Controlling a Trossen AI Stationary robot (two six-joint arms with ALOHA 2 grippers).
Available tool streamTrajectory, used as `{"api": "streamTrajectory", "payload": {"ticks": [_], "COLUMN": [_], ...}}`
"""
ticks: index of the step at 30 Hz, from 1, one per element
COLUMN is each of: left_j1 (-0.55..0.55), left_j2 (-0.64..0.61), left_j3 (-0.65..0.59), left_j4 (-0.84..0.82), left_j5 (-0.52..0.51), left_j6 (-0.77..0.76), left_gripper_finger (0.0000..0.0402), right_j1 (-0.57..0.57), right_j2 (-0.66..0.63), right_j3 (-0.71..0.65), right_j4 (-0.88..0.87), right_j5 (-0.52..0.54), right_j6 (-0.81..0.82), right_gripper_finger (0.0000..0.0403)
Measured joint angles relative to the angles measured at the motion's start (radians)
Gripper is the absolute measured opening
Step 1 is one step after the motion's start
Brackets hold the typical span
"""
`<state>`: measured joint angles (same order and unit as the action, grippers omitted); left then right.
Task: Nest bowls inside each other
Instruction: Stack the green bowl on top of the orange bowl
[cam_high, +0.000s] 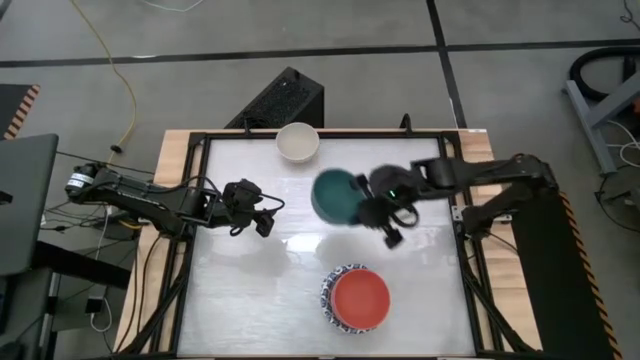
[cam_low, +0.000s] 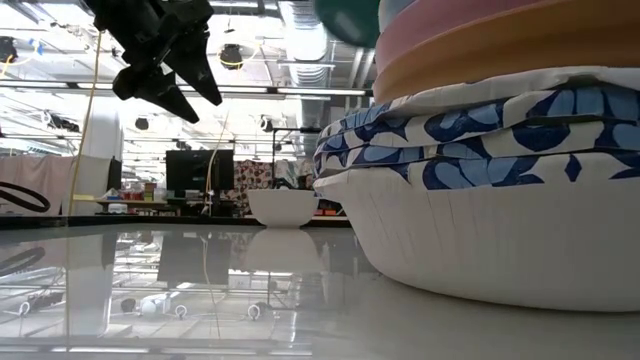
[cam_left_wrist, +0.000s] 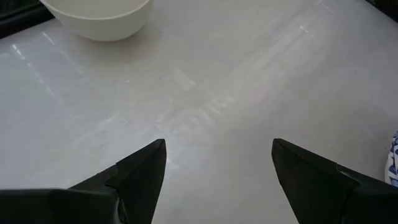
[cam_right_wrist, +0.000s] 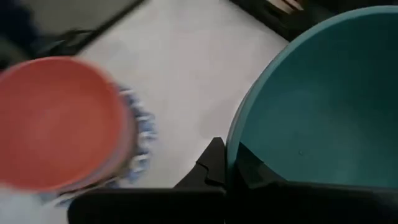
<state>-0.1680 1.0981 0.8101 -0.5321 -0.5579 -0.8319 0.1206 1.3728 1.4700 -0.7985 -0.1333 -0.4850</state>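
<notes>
No readable text anywhere: no label, brand, number or sign on the table (cam_high: 250, 300), on either arm, or in the room beyond.

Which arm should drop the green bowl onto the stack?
Right. The right gripper is shut on the green bowl's rim, near the stack. The left gripper is open and empty.
</notes>
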Motion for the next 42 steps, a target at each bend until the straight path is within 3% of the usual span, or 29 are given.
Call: {"api": "streamTrajectory", "payload": {"ticks": [11, 17, 32, 42], "left_j1": [0.0, 0.0, 0.0, 0.0], "left_j2": [0.0, 0.0, 0.0, 0.0], "left_j3": [0.0, 0.0, 0.0, 0.0], "left_j4": [-0.001, -0.001, -0.011, -0.018], "left_j5": [-0.031, -0.031, -0.056, -0.057], "left_j6": [0.027, 0.027, 0.04, 0.034], "left_gripper_finger": [0.0281, 0.0281, 0.0281, 0.0281], "right_j1": [0.308, 0.405, 0.49, 0.516], "right_j2": [-0.009, 0.014, 0.167, 0.186], "right_j3": [0.0, 0.0, 0.0, 0.0], "right_j4": [-0.054, -0.063, -0.227, -0.236], "right_j5": [-0.001, 0.008, 0.002, 0.034], "right_j6": [-0.09, -0.054, -0.07, -0.118], "right_gripper_finger": [0.0012, 0.0012, 0.0014, 0.001]}}
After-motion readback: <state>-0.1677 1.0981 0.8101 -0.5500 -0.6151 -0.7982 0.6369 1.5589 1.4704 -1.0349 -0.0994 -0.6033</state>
